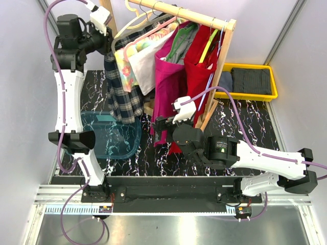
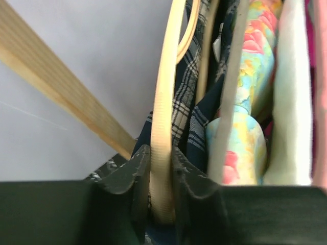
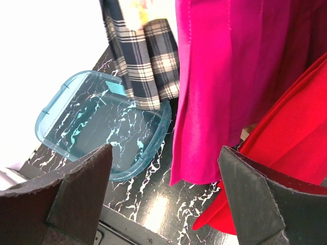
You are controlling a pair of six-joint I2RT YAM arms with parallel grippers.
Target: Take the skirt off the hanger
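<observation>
So, early stage. Left hand (image 2: 161, 166) is up at the rail (image 1: 179, 10), jaws narrow and pinched on a wooden hanger (image 2: 164, 92); the bar sits right between the fingers. Skirt (image 2: 190, 120), the plaid one, hangs just right of that hand, behind the bar, and drops well below it toward the counter (image 1: 245, 122). Looks like the skirt's own hanger, but the wrist view is too cramped to be sure.

Right hand (image 3: 164, 153) is low, jaws wide, nothing between them. Ahead of it: magenta garment (image 3: 225, 76) close in, skirt hem further up and left, blue tray (image 3: 56, 109) on the counter under the hem.

Done: hanger gripped, nothing more.

Left, by my read: the skirt is on the hanger and the hanger is on the rail. Either the hanger gets lifted off, or the right hand takes the cloth and pulls it free. Right hand isn't touching the skirt.

Risk I'd flag: other clothes crowd the left hand, easy to snag one.
</observation>
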